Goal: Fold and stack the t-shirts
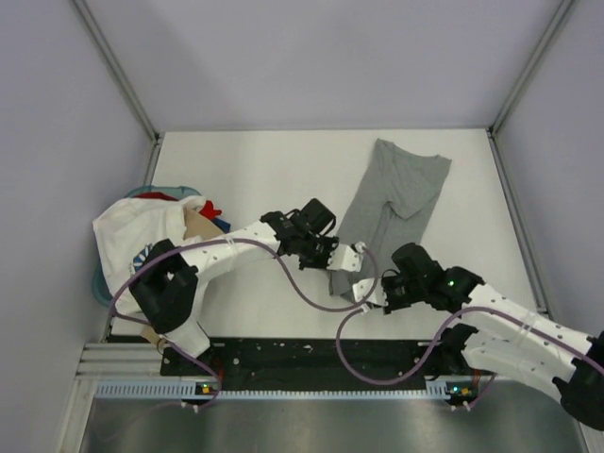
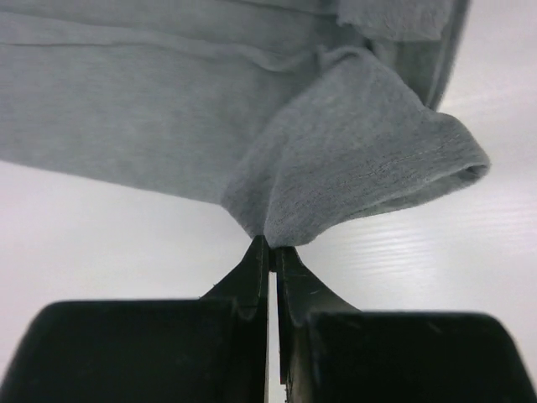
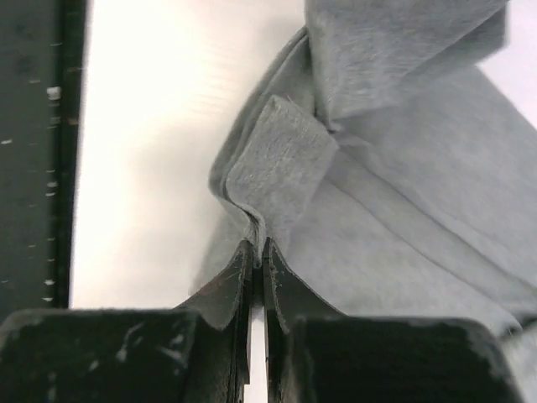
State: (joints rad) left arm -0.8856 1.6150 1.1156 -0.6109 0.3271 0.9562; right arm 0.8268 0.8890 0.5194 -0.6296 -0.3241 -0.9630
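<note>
Closest to us in the overhead view, the left gripper [image 1: 347, 257] and right gripper [image 1: 380, 291] meet at the near end of the heather-grey t-shirt [image 1: 396, 193]. It lies bunched lengthwise on the white table [image 1: 255, 170], right of centre. At the table's left edge we see a white t-shirt [image 1: 127, 236] heaped over a bluish basket [image 1: 99, 283], with tan cloth [image 1: 195, 226], red cloth [image 1: 209, 209] and blue cloth [image 1: 223, 226] showing beside it.

From the left wrist, we see the jaws pressed together on a pinch of grey cloth just below a sleeve opening.

From the right wrist, the jaws are likewise clamped on a folded grey edge, and the cloth spreads away above them.
</note>
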